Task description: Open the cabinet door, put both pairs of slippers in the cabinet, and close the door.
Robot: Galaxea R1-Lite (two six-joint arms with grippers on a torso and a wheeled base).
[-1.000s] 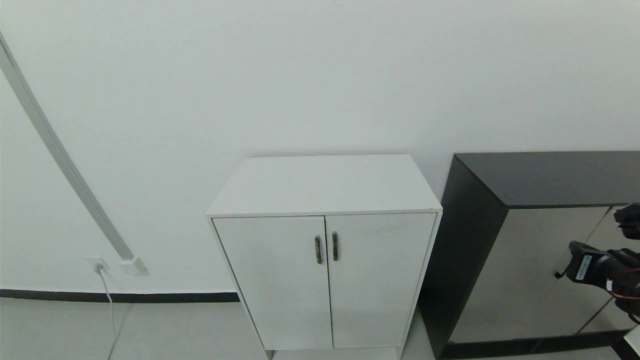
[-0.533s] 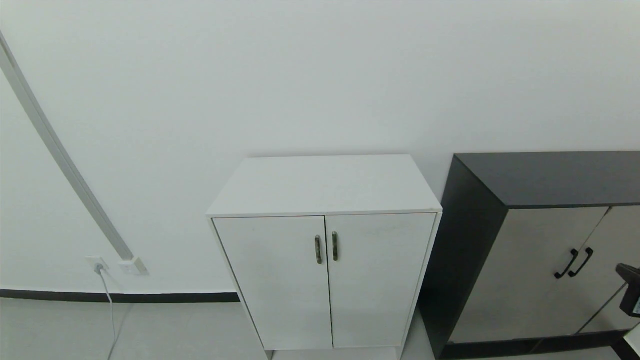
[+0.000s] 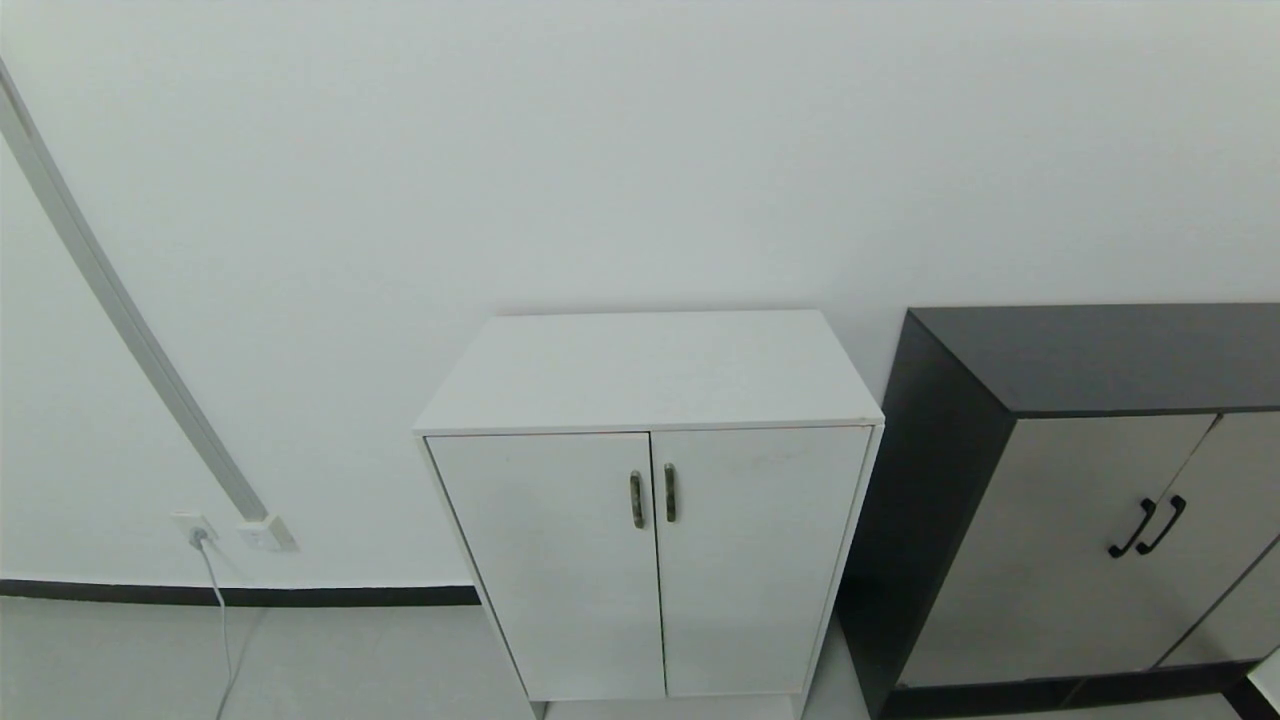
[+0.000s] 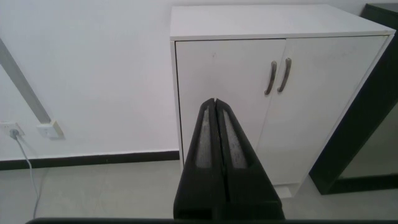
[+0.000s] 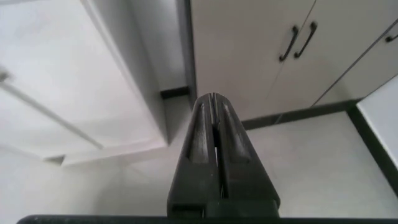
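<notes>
The white cabinet (image 3: pixel 648 370) stands against the wall (image 3: pixel 640 150) with both doors shut, its handles (image 3: pixel 636 499) side by side at the middle seam; the left gripper (image 4: pixel 215 109) faces the cabinet's front, well apart from it, fingers pressed together with nothing between them; the right gripper (image 5: pixel 213 99) (likewise closed and empty) hangs over the floor (image 5: pixel 298 162) near the dark cabinet (image 3: pixel 1090 360), which sits just beside the white one on its right; a wall socket (image 3: pixel 193 527) lies off to the left.

Bright, even light thru-out, soft shadow on wall (image 3: pixel 640 150) beside white cabinet (image 3: pixel 650 370), head view bows at edges
</notes>
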